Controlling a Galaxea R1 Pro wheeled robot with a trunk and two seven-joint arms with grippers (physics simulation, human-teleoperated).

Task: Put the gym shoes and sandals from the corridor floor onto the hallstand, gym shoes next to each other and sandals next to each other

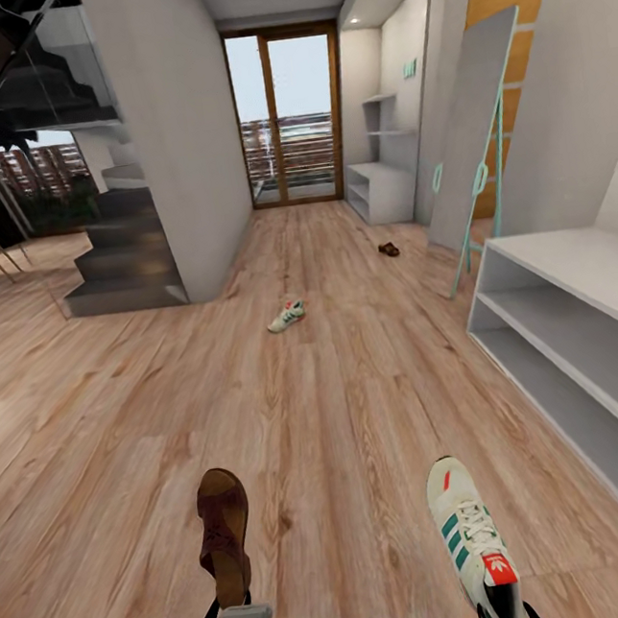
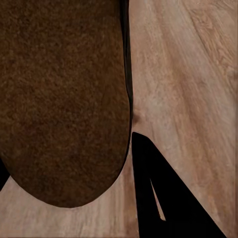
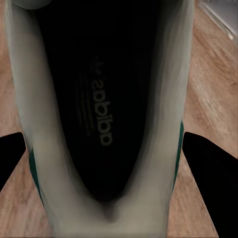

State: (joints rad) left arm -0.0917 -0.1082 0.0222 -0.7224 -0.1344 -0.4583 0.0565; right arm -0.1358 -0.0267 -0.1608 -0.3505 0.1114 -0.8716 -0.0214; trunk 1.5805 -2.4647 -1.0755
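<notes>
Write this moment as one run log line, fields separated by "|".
left gripper: shut on sandal | right gripper: shut on gym shoe | floor: gym shoe, sandal | far hallstand: no shoes

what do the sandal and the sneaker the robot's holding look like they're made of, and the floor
Sandal: looks like matte reddish-brown leather, with perforated straps and a fuzzy, suede-like footbed.
Sneaker: smooth white leather or synthetic, green stripes, white laces, dark insole.
Floor: light wood-grain planks, low sheen; could be laminate.
</notes>
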